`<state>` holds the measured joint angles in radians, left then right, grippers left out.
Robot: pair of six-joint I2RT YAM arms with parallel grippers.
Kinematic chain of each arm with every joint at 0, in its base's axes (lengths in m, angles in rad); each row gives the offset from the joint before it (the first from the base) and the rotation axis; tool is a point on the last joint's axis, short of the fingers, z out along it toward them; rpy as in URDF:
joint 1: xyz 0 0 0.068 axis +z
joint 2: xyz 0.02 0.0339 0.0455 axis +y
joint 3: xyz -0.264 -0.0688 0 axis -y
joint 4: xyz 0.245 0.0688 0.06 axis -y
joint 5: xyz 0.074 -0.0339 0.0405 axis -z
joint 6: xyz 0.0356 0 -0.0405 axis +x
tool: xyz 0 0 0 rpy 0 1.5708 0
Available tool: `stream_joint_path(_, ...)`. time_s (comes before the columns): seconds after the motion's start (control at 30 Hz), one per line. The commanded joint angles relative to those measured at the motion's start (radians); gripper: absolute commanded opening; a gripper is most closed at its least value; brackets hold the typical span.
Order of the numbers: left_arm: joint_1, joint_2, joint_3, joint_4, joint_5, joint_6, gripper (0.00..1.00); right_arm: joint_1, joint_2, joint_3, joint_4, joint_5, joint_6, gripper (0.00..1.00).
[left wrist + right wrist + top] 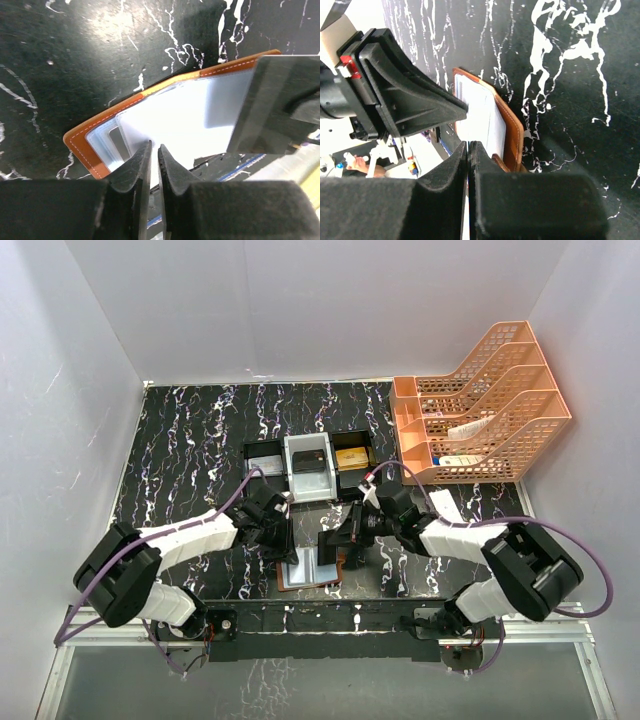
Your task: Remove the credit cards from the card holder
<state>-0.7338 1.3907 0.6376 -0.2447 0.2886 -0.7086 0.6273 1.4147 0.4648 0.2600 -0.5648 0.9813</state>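
Your left gripper (155, 161), jaws barely parted, meets the near end of the pale plastic sleeve inside the spread brown leather card holder (84, 141); right gripper (468, 150) closed.

No text, label, brand or number could be read in any view. Printed items (468, 427) in the orange rack (540, 412) were too small to make out.

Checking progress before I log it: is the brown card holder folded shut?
No, the card holder lies open, with its pale inner pockets showing.
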Motion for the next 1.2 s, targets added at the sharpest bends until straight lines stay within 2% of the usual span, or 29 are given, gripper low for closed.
stream_joint_path(0.0,-0.004,-0.057,0.063,-0.105,-0.082,0.051,0.12,0.002,-0.085,0.029,0.04,0.036,-0.061,0.0)
stream_joint_path(0.13,-0.003,-0.083,0.131,-0.157,-0.134,0.082,0.22,0.006,-0.168,0.037,0.068,0.127,-0.108,0.0)
stream_joint_path(0.2,-0.001,-0.093,0.161,-0.19,-0.164,0.1,0.35,0.011,-0.206,0.045,0.077,0.175,-0.139,0.0)
stream_joint_path(0.27,0.001,-0.102,0.186,-0.218,-0.192,0.121,0.41,0.015,-0.244,0.054,0.083,0.226,-0.191,0.0)
stream_joint_path(0.5,0.063,-0.127,0.22,-0.259,-0.242,0.163,0.53,0.022,-0.286,0.094,0.104,0.337,-0.331,0.0)
stream_joint_path(0.63,0.152,-0.176,0.207,-0.283,-0.248,0.189,0.65,0.026,-0.279,0.135,0.118,0.371,-0.441,0.0)
stream_joint_path(0.83,0.381,-0.301,0.179,-0.331,-0.246,0.255,0.98,0.03,-0.255,0.236,0.053,0.434,-0.803,0.0)
stream_joint_path(0.97,0.462,-0.361,0.166,-0.344,-0.307,0.266,0.99,0.031,-0.184,0.324,0.004,0.377,-0.991,0.0)
stream_joint_path(1.17,0.463,-0.438,0.131,-0.33,-0.411,0.262,0.99,0.031,0.008,0.499,-0.07,0.42,-1.014,0.0)
